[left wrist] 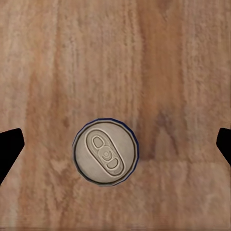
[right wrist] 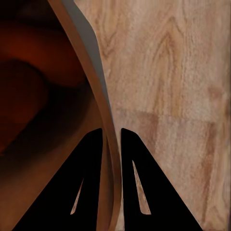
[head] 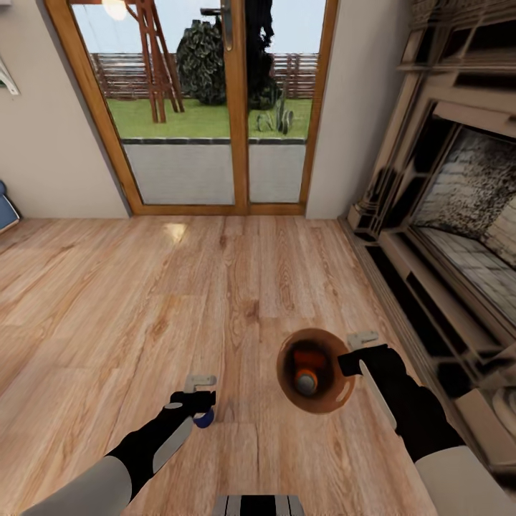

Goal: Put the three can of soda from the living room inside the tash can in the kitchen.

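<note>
Head view looks down on the living room's reddish wood plank floor (head: 143, 287), with wood-framed glass doors (head: 215, 107) ahead giving onto a lawn, and the brick-and-stone fireplace (head: 459, 208) along the right side. No tabletop is involved; everything stands on or hangs over the floor.

Next in size is the trash can (head: 316, 371), seen from above with its brown inner wall. The right gripper (right wrist: 111, 137) is clenched on its rim, one finger inside and one outside the thin wall, as the right wrist view shows. Inside the bin lies an orange soda can (head: 307, 370), silvery top up; whether another can lies under it I cannot tell.

Smallest is the dark blue soda can (left wrist: 105, 152), upright on the floor. In the left wrist view it sits centred between the left gripper's (head: 201, 403) fingers (left wrist: 10, 147), which stand wide apart and released, well clear of its sides.

The step in hand looks like collecting the blue can. The next move would call for lowering the left gripper straight down around the can, closing on its sides, then carrying it over the bin's mouth. The kitchen trip would follow.
</note>
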{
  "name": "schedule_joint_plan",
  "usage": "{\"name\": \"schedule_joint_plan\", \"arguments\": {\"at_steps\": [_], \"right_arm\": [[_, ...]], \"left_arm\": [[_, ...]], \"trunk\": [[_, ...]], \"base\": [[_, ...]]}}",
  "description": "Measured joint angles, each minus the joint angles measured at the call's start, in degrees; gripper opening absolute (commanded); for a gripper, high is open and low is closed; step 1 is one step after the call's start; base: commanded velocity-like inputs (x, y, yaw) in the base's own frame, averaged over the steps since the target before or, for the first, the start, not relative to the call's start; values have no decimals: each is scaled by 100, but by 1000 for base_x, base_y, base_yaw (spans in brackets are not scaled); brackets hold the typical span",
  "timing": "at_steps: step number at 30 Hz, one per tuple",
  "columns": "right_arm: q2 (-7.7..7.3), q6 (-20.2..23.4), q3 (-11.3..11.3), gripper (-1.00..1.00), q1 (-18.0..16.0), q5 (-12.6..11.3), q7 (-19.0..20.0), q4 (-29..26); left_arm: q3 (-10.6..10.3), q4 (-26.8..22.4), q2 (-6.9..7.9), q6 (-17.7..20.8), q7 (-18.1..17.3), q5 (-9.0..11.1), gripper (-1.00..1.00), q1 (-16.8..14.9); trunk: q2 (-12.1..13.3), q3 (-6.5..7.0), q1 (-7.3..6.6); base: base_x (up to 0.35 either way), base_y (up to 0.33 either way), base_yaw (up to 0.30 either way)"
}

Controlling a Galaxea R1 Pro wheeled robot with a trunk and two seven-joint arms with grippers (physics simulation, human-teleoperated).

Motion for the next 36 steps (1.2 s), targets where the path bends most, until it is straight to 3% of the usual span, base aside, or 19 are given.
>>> {"name": "schedule_joint_plan", "arguments": {"at_steps": [5, 10, 31, 36], "right_arm": [[-23, 150, 4, -100, -165, -165, 19, 5], [-21, 214, 6, -100, -206, -62, 9, 12], [-28, 212, 8, -100, -208, -119, 7, 81], [-29, 213, 13, -100, -207, -112, 6, 83]], "left_arm": [[0, 2, 0, 16, -16, 2, 100, -3], [0, 2, 0, 0, -11, 2, 100, -1], [0, -3, -3, -19, -9, 4, 100, 1], [0, 2, -8, 22, -4, -2, 100, 2]], "trunk": [[-5, -90, 10], [-6, -90, 10], [-6, -90, 10], [-12, -200, 24]], "base": [[0, 0, 0], [0, 0, 0], [52, 37, 0], [0, 0, 0]]}}
